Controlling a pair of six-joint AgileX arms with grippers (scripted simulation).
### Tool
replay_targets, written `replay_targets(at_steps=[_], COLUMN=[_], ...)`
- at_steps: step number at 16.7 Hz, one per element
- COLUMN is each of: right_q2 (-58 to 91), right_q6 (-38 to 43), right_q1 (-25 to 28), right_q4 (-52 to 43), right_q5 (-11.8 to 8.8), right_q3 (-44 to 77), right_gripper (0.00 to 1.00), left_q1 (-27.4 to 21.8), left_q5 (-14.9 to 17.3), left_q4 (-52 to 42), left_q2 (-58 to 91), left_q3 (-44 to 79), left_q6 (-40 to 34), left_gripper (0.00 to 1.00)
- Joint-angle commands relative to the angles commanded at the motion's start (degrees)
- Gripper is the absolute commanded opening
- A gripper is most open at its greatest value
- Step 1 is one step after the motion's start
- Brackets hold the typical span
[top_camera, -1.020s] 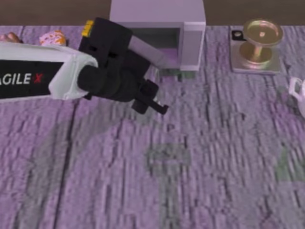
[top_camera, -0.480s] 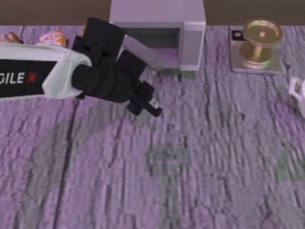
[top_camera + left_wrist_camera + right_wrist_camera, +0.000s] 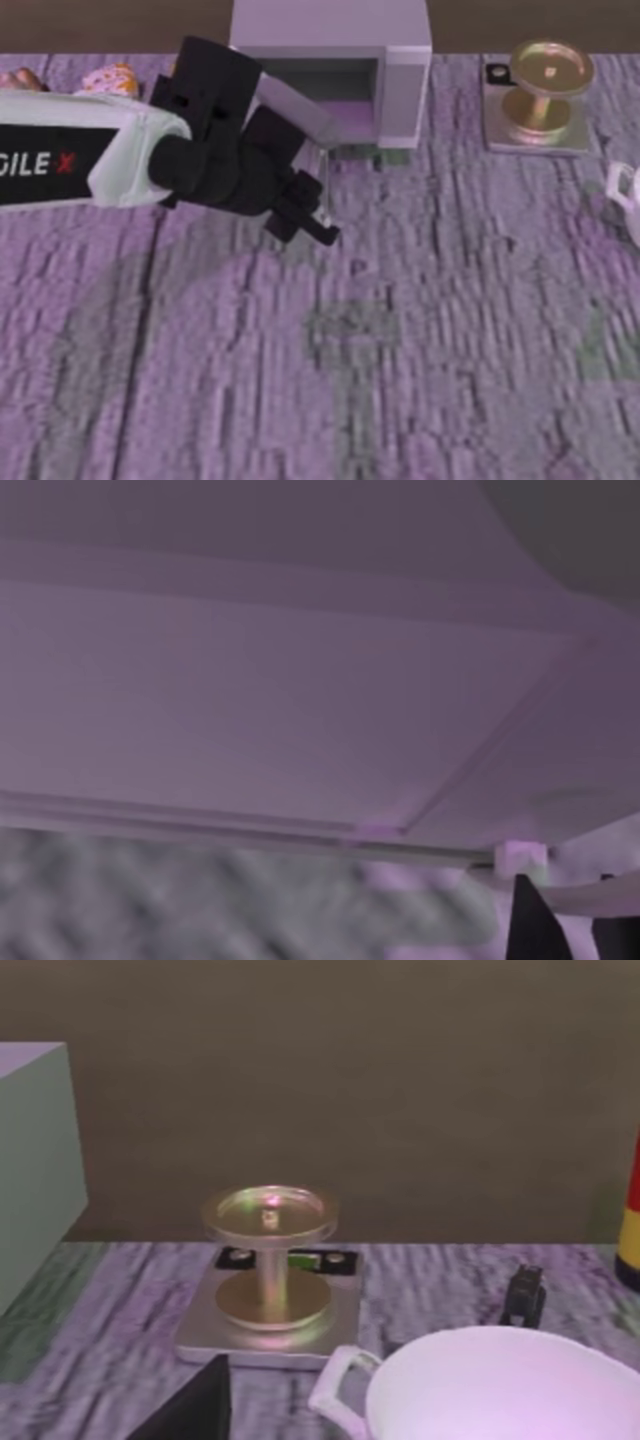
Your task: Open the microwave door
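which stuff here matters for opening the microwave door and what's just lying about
Job: microwave; microwave door, swung partly open; left gripper at its edge.
Lying about: gold scale; white pot; pink pastry; small black item.

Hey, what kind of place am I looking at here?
Probably a mock kitchen counter in a simulation: a microwave with its door swung open, a gold kitchen scale, and a white pot on a purple wood-grain table.

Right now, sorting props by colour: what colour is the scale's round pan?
Gold, on the scale; right wrist view shows it best.
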Motion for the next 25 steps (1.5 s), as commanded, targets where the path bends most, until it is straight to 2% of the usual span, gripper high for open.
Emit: replay_targets(at_steps=[17, 25], right_q2=[0.0, 0.0], right_q6=[0.0, 0.0], right_q1=[0.0, 0.0], right_q4=[0.0, 0.0], right_q5=[0.0, 0.0], right_q3=[0.0, 0.0], right_gripper=[1.0, 1.0], left_q1=[0.0, 1.54], left_q5=[0.0, 2.84], left_q4=[0.0, -0.93], left_q2=[0.0, -0.69], left_q3=[0.0, -0.7], left_q6=[0.0, 3.69], left_gripper=[0.0, 0.0])
